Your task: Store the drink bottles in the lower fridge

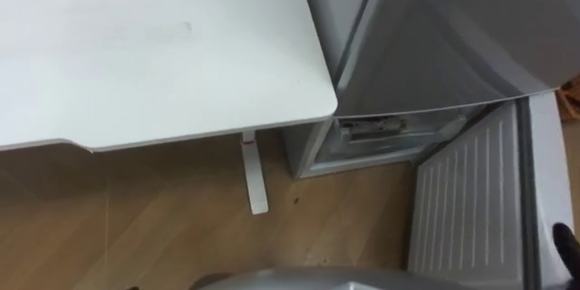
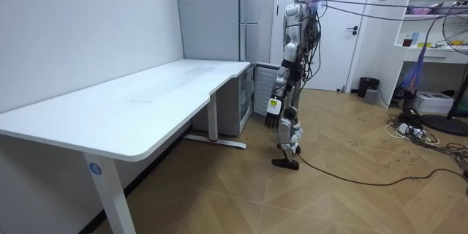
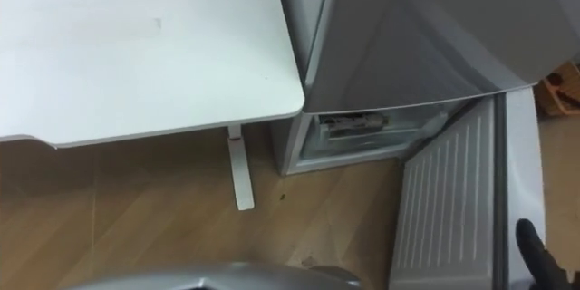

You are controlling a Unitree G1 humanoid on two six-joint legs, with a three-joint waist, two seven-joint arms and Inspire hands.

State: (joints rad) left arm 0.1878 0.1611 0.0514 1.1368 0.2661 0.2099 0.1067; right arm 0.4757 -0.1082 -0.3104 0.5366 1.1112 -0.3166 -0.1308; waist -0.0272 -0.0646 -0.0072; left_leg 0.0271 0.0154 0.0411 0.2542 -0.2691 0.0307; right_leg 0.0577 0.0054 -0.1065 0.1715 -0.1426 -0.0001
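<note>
I stand in front of the tall grey fridge (image 1: 435, 45), on the wooden floor beside the table's end. Its lower door (image 1: 467, 204) is swung open to my right, showing the ribbed white inner side. The lower compartment (image 1: 376, 140) is open; something pale lies on its top shelf, too small to identify. No drink can be made out on the table or in a hand. My left hand (image 2: 272, 122) hangs by my thigh, fingers loose, holding nothing. A dark part of my right hand (image 3: 535, 249) shows at the lower right edge, beside the open door.
The white table (image 1: 136, 54) fills my left, its corner close to the fridge, and its white leg (image 1: 254, 177) stands on the floor. In the room view a fan (image 2: 457, 51), shelves (image 2: 431, 14), a small bin (image 2: 368, 86) and floor cables (image 2: 409, 128) lie to the right.
</note>
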